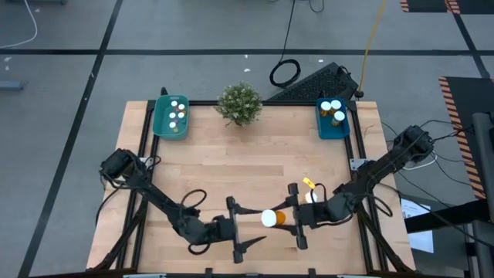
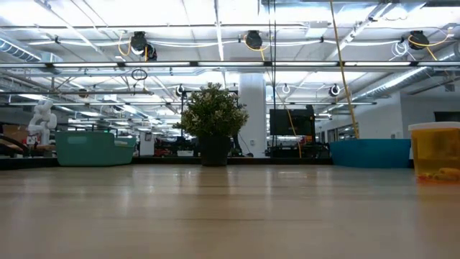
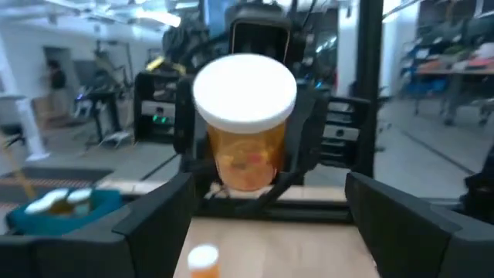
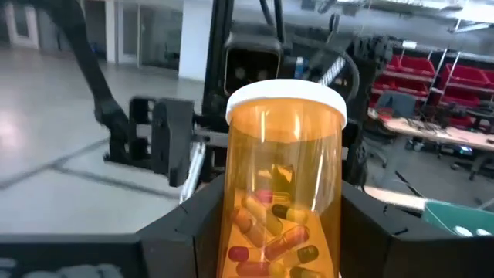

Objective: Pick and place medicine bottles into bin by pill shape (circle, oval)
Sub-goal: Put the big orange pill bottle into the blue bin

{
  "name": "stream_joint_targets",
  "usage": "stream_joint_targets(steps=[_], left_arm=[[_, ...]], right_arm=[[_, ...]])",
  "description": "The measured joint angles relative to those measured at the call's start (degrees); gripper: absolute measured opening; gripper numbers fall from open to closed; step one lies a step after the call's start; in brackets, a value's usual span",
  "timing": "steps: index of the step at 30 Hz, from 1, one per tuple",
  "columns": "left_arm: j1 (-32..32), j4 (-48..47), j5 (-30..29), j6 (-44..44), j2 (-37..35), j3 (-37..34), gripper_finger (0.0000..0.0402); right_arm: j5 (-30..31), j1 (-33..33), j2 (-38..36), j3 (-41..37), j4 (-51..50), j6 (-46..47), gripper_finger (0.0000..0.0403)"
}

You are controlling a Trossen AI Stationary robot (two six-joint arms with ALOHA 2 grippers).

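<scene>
the right gripper grips an orange bottle, cap toward the left gripper, whose jaws gape wide just beside it, apparently not touching.

Landmark: a potted plant in a dark pot, standing upright at the far edge of the wooden table, about the middle of the far edge.
Teal bin: well to the left of the plant, on the same far edge; its contents are hidden by its wall.
Blue bin: well to the right of the plant, also at the far edge; contents hidden.
Orange bottle: farther right than the blue bin and nearer the camera, cut by the picture's edge; translucent orange wall, pills lying at its bottom.
Room behind the plant: a white column, ceiling lights, hanging cables, dark equipment.
</scene>
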Motion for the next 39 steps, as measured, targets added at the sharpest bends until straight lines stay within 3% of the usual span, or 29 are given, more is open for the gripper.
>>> stream_joint_targets(steps=[4,11,18,26,39], left_arm=[[1.49,1.37,5.15,0.47,0.0,0.22,0.0335],[3.48,2.17,8.62,1.53,-0.02,0.28,0.0335],[3.75,3.4,7.13,5.45,0.01,0.26,0.0341],[4.09,6.25,8.01,5.98,0.02,0.26,0.0394],[4.28,5.38,5.42,9.2,0.0,0.37,0.0397]], right_arm=[[0.02,0.08,1.49,-0.01,3.68,0.34,0.0178],[0.74,-0.33,2.01,-0.02,5.32,-0.56,0.0178],[2.09,-0.72,1.95,0.02,4.55,-1.91,0.0178],[2.32,-0.66,2.03,0.0,7.21,-5.52,0.0178],[2.71,0.26,1.91,-0.09,8.47,-11.08,0.0178]])
